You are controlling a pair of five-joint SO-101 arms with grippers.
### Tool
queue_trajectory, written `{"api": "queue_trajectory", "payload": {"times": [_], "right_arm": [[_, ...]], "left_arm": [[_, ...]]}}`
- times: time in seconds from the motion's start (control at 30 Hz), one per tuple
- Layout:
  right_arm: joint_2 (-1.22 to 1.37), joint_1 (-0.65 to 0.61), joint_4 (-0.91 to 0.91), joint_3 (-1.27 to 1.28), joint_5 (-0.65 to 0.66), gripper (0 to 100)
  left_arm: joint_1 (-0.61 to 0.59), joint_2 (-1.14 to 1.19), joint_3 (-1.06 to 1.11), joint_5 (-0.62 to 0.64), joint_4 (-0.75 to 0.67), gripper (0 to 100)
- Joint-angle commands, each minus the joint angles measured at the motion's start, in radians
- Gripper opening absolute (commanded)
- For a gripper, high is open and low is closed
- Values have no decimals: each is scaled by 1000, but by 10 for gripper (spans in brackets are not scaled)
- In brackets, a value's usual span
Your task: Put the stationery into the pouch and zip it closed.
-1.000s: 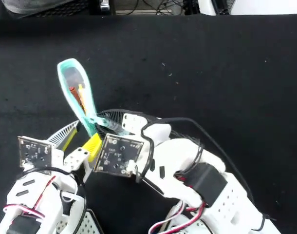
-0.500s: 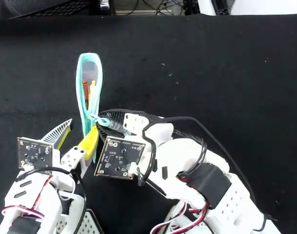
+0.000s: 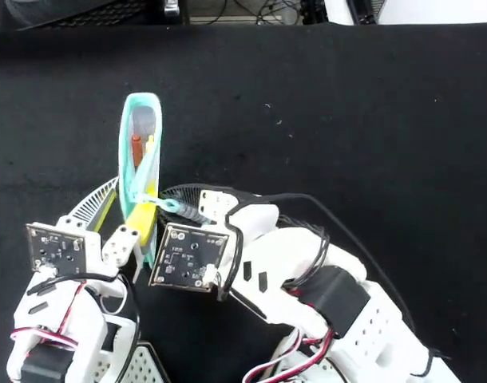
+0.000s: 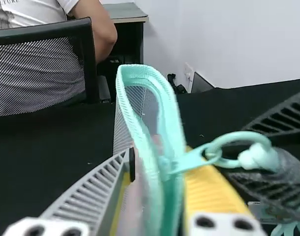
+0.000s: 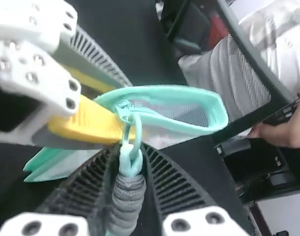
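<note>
A teal mesh pouch (image 3: 140,159) is held on edge above the black table, pointing away from the arms. An orange pen (image 3: 136,148) and a yellow one (image 3: 151,144) show through its mesh. My left gripper (image 3: 130,209) is closing on the pouch's near end, with the grey finger on one side and the yellow finger (image 4: 209,189) on the other. The pouch (image 4: 145,108) rises between them. My right gripper (image 5: 128,164) is shut on the zipper pull (image 5: 126,147), a teal loop on a grey cord, at the near end of the pouch (image 5: 189,110). The same pull (image 4: 238,147) hangs beside the yellow finger.
Black cloth (image 3: 347,120) covers the table, with wide free room to the right and beyond the pouch. The two arms crowd the front left, wires looping over the right one. A person sits in a mesh chair (image 4: 42,64) past the far edge.
The pouch has swung from leaning far-left to pointing nearly straight away, and its mouth looks narrower. The right gripper kept its hold and only the left one shifted slightly.
</note>
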Motion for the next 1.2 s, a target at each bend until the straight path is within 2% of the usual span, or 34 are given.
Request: {"api": "queue_trajectory", "payload": {"times": [0.0, 0.17, 0.27, 0.43, 0.53, 0.73, 0.87, 1.17], "right_arm": [[-2, -2, -58, -18, -2, 12], [-1, -2, -84, -19, -2, 12], [-5, -3, -78, -16, -8, 13], [-7, -5, -80, -19, -107, 15], [-5, -6, -81, -15, -114, 15], [-7, -6, -74, -13, -114, 23], [-2, -6, -41, -13, -114, 113], [1, -6, -75, -4, -112, 44]], "left_arm": [[-8, 2, 1, -41, -17, 32], [-5, 0, 28, -55, -14, 30], [51, 0, 41, -57, -12, 30], [142, 0, 31, -83, 41, 30], [143, 0, 36, -127, 49, 30], [143, 0, 39, -133, 49, 30], [143, 0, 39, -133, 49, 30], [143, 0, 38, -133, 49, 30]]}}
